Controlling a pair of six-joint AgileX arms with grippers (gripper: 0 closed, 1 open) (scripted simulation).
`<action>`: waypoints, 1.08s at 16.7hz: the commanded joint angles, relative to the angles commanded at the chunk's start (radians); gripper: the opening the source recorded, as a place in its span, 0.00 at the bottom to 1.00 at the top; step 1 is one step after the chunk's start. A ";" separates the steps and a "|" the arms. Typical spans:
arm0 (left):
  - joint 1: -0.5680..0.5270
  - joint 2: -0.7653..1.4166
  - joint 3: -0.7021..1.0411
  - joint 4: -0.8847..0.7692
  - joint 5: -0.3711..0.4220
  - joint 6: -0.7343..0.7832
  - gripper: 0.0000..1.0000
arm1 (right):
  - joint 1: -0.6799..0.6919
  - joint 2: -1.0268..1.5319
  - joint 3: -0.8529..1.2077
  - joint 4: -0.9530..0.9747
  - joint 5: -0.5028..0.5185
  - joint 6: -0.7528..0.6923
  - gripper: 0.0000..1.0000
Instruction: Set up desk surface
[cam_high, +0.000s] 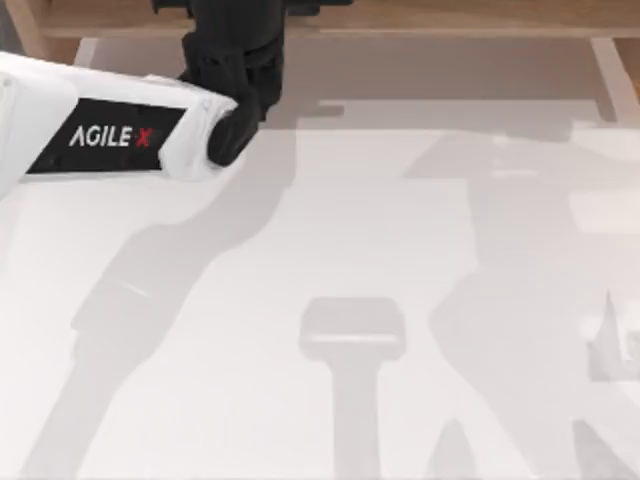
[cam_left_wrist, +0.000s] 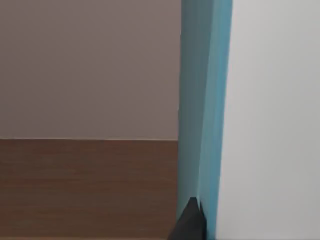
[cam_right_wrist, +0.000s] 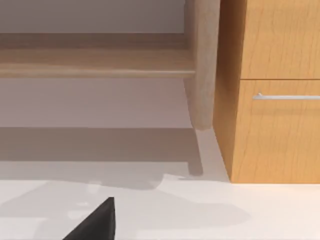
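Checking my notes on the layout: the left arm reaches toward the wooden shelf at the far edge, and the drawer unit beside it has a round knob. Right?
Not quite. The right wrist view shows the drawer unit with a straight metal bar handle, not a knob. The left arm does reach toward the wooden shelf in the top view.

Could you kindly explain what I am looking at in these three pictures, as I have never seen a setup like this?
This is a rendered simulation of two AgileX robot arms at a white desk surface. The top view looks down from above: the left arm reaches in from the left toward the wooden shelf frame at the back, and grey shadows fall on the desk. The other two pictures come from cameras on the wrists. The left wrist view shows a tall blue panel close up. The right wrist view shows the shelf and a wooden drawer cabinet. Whether anything is held cannot be told.
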 joint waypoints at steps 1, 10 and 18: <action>0.000 0.000 0.000 0.000 0.000 0.000 0.00 | 0.000 0.000 0.000 0.000 0.000 0.000 1.00; -0.039 -0.122 -0.130 0.012 -0.038 0.003 0.00 | 0.000 0.000 0.000 0.000 0.000 0.000 1.00; -0.042 -0.161 -0.173 0.017 -0.035 0.022 0.00 | 0.000 0.000 0.000 0.000 0.000 0.000 1.00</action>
